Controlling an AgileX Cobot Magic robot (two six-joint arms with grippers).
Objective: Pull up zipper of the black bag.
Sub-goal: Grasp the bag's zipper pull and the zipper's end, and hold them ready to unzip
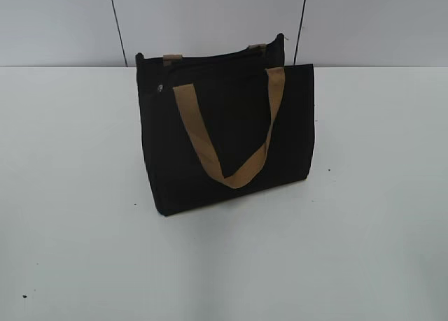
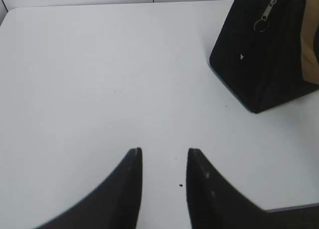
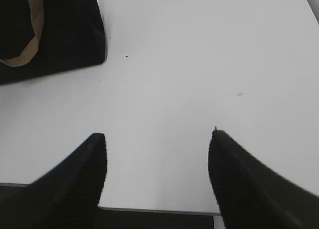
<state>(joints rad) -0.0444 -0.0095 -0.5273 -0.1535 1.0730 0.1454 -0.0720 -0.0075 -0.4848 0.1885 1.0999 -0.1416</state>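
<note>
The black bag (image 1: 231, 136) stands upright on the white table, its tan handle (image 1: 231, 129) hanging down its front. The zipper runs along its top edge, with the silver pull and ring at the left end (image 1: 160, 89). In the left wrist view the bag (image 2: 269, 54) is at the upper right and the silver pull with ring (image 2: 264, 17) hangs at its end. My left gripper (image 2: 163, 151) is open and empty, well short of the bag. My right gripper (image 3: 158, 135) is open and empty near the table's front edge; the bag's corner (image 3: 60, 29) is at the upper left.
The white table (image 1: 364, 230) spreads around the bag, with a pale wall behind it. Neither arm shows in the exterior view. The table's front edge (image 3: 159, 209) lies just under my right gripper.
</note>
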